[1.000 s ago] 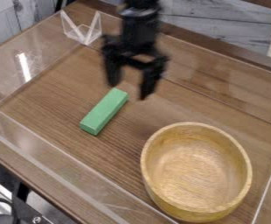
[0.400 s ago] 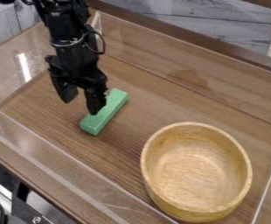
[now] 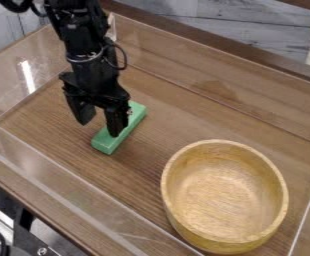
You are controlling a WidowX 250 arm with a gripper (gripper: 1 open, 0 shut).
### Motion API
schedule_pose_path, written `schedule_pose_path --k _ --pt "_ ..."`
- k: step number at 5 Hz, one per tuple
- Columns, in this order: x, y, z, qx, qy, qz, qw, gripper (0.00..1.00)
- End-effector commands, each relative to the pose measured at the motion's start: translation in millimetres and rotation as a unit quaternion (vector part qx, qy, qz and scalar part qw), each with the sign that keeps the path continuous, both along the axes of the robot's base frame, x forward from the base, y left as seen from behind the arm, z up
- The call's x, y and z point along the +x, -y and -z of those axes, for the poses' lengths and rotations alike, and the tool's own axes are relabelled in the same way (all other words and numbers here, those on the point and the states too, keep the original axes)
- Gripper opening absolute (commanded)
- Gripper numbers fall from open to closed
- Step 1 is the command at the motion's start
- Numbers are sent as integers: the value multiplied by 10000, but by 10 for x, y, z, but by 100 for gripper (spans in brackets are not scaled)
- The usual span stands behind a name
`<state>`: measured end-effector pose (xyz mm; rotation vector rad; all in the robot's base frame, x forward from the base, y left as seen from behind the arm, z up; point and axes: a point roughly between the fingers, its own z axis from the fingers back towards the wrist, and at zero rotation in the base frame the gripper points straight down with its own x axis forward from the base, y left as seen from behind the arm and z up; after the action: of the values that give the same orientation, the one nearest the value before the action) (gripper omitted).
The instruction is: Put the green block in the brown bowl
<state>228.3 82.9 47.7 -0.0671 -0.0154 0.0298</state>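
In the camera view, the black gripper (image 3: 99, 113) points straight down with its jaws spread wide, grasping nothing. The green block (image 3: 119, 132) lies flat on the wooden surface (image 3: 211, 110) right at the gripper's tips, one finger (image 3: 115, 118) overlapping its near end; whether they touch cannot be told. The brown bowl (image 3: 226, 193) sits well apart, to the gripper's lower right, nothing inside.

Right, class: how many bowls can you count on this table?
1. The brown bowl sits on the wooden table at the lower right, apart from the green block. Nothing looks big enough to hide another.
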Motion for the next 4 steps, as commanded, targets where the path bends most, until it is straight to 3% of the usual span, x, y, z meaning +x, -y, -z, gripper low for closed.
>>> schedule_pose_path --k 1,4 --pt "145 -19 -71 59 243 -20 9997 100" --pt "223 4 42 -23 244 -130 9996 100"
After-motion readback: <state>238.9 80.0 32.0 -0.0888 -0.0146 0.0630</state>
